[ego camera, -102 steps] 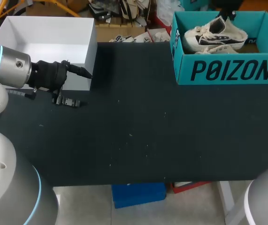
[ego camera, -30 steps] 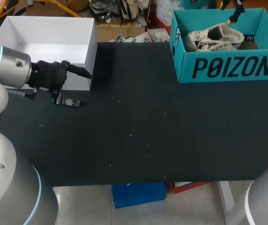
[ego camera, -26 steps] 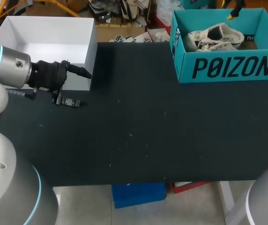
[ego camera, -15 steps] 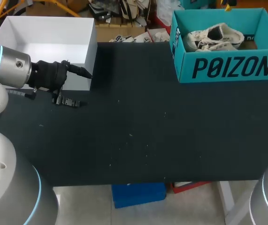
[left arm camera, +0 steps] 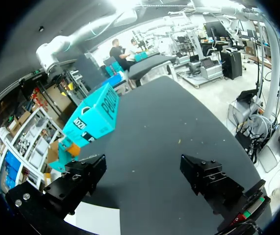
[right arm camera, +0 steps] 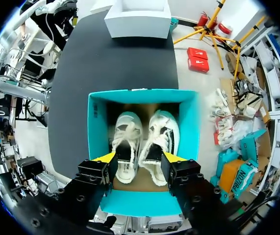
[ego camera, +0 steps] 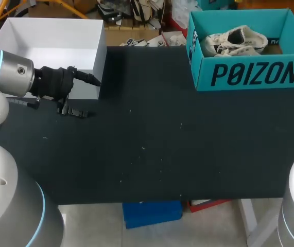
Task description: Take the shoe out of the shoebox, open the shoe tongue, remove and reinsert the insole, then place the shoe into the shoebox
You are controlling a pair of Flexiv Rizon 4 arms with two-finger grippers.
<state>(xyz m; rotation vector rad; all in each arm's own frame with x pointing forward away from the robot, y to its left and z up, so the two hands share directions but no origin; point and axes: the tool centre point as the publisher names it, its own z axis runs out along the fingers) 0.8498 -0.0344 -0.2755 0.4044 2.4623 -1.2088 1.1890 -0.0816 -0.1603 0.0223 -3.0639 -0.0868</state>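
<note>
A teal shoebox [ego camera: 249, 74] stands at the table's far right with a pair of white canvas shoes [ego camera: 237, 38] inside. In the right wrist view my right gripper [right arm camera: 139, 164] hangs high over the shoebox [right arm camera: 94, 122], looking straight down at the shoes [right arm camera: 125, 147] lying side by side. Its yellow-tipped fingers stand apart with nothing between them, clear of the shoes. It is out of the head view. My left gripper [ego camera: 81, 94] sits wide open and empty at the table's left, far from the shoebox [left arm camera: 93, 117].
An empty white box [ego camera: 49, 36] stands at the far left corner, right beside my left gripper; its corner [left arm camera: 100, 220] shows under the fingers. The black table top [ego camera: 162, 128] stretches between the two boxes.
My right gripper rose over the shoebox's far side and left the head view; its fingers came closer together. The shoes, the box and the left arm stayed put.
</note>
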